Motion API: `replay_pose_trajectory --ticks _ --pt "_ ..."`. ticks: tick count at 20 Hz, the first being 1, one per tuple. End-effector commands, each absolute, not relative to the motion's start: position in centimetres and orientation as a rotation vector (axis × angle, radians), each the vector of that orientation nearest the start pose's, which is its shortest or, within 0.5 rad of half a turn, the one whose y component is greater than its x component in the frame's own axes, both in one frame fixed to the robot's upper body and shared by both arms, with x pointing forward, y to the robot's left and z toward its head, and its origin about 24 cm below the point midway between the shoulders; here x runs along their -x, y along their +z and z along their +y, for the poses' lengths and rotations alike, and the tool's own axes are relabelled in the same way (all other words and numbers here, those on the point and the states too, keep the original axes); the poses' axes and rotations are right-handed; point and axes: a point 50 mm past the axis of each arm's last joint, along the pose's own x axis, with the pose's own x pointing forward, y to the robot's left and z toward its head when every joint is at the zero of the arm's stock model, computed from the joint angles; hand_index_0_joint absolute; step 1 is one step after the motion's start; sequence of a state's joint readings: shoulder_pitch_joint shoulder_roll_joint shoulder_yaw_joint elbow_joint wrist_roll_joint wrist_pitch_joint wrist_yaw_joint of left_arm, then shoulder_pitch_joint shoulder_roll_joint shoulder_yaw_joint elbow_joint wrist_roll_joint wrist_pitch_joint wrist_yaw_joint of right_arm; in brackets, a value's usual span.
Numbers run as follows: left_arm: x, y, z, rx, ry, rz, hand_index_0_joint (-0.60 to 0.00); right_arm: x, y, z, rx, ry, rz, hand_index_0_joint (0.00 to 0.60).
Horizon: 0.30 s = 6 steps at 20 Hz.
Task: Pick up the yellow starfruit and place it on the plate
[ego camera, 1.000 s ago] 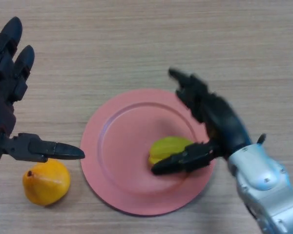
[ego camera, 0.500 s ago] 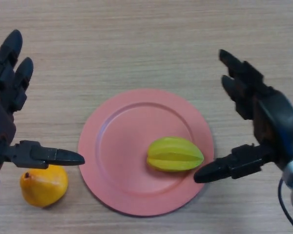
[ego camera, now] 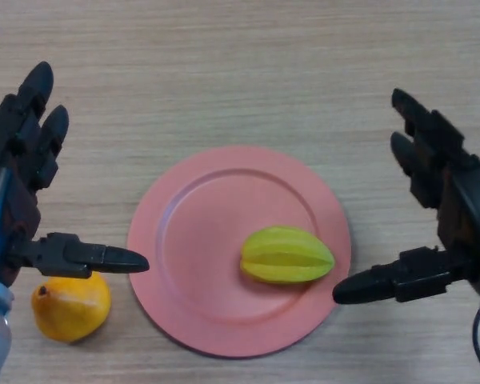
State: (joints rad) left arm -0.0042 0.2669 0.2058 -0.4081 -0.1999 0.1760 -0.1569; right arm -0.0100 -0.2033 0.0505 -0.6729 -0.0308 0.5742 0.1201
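Note:
The yellow starfruit (ego camera: 286, 254) lies on its side on the right half of the pink plate (ego camera: 200, 240). My right hand (ego camera: 448, 208) is open and empty, just right of the plate, apart from the fruit. Its thumb points left toward the plate's rim. My left hand (ego camera: 16, 184) is open and empty at the left edge, its thumb stretched toward the plate.
An orange-yellow pear-like fruit (ego camera: 70, 306) lies on the wooden table (ego camera: 240, 64) left of the plate, just below my left thumb.
My right hand let go of the starfruit and drew back to the right, off the plate. The starfruit stays on the plate. My left hand shifted slightly right.

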Motion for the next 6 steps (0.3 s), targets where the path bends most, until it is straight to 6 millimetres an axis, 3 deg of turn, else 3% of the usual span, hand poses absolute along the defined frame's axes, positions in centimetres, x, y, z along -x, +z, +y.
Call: replay_pose_trajectory --ticks 1,6 --pt "-23.34 17.01 21.4 -0.208 -0.037 -0.485 0.0 -22.45 17.18 -16.13 0.252 0.13 -0.287 0.0" --pt "-23.28 17.57 21.39 -0.216 -0.025 -0.515 0.0 -22.52 17.59 -16.22 0.262 0.124 -0.301 0.0"
